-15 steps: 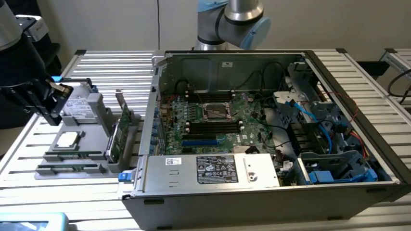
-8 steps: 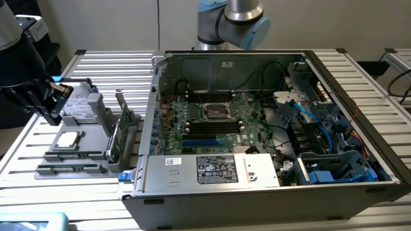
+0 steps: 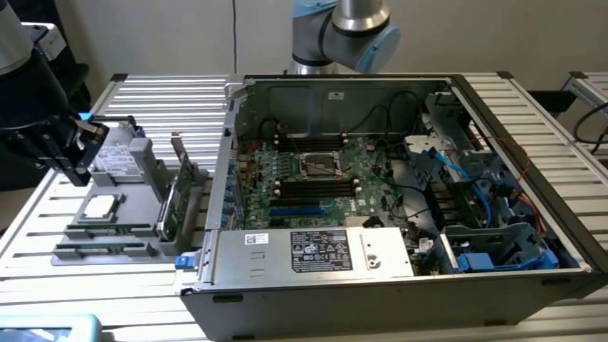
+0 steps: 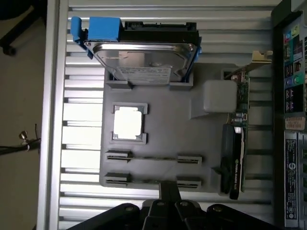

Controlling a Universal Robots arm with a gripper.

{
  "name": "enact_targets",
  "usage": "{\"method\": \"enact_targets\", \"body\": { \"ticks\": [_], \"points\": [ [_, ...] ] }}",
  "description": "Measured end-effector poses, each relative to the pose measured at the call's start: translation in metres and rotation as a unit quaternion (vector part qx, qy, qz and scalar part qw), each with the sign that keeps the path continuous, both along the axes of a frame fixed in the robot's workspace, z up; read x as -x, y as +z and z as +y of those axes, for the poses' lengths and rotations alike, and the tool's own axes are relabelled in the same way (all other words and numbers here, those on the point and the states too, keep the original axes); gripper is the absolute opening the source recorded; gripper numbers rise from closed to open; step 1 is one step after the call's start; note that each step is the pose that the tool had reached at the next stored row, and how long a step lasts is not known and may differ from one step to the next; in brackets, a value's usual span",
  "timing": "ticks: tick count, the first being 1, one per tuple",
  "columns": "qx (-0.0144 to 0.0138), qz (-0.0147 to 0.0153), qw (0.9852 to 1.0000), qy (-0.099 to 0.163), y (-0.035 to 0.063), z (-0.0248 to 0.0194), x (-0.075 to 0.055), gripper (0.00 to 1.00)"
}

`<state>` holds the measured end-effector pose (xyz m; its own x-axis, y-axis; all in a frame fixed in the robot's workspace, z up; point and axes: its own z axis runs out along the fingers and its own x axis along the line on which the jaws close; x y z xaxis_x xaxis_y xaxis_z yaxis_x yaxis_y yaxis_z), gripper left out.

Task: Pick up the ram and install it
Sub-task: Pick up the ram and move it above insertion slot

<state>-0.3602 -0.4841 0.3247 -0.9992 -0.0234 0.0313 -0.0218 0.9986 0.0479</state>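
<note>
- Ram [image 3: 109, 229] [image 4: 153, 157] is a thin green stick standing on edge between two small clips of a grey holder tray [image 3: 142, 153] [image 4: 163, 120], outside the computer.
- A second stick of the same kind [image 3: 100, 249] [image 4: 144, 181] sits in the next pair of clips, just beside the first and parallel to it.
- The tray lies on the slatted metal counter [image 3: 38, 235] [image 4: 81, 143], at the exterior view's left of the open computer case [image 3: 513, 107].
- On the same tray are a square silver processor chip [image 3: 100, 206] [image 4: 128, 122], a hard drive in a blue carrier [image 3: 112, 160] [image 4: 144, 62], and a taller green expansion card [image 3: 176, 192] [image 4: 237, 143] standing upright at the tray edge nearest the case.
- The gripper [image 3: 76, 171] [image 4: 168, 189] hangs above the tray; in the exterior view it is over the hard-drive end, clear of both sticks.
- In the wrist view its dark tip appears just beside the second stick, but it is not touching it.
- The gripper is closed, with nothing in it.
- Inside the case the green motherboard [image 3: 314, 178] lies flat, with rows of black memory slots [image 3: 314, 187] on either side of the processor socket [image 3: 318, 162].
- A labelled silver power supply [image 3: 323, 249] runs along the case's near edge.
</note>
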Motion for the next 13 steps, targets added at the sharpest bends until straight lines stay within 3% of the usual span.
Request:
{"method": "enact_targets", "body": {
  "ticks": [6,10,13],
  "points": [
    [0.0,0.0,0.9985,0.055,-0.0002,0.0,0.0,0.11],
    [0.0,0.0001,0.9958,0.091,-0.001,0.0,0.0,0.11],
    [0.0,0.0,0.993,0.119,-0.0019,0.0,-0.0001,0.11]
  ]
}}
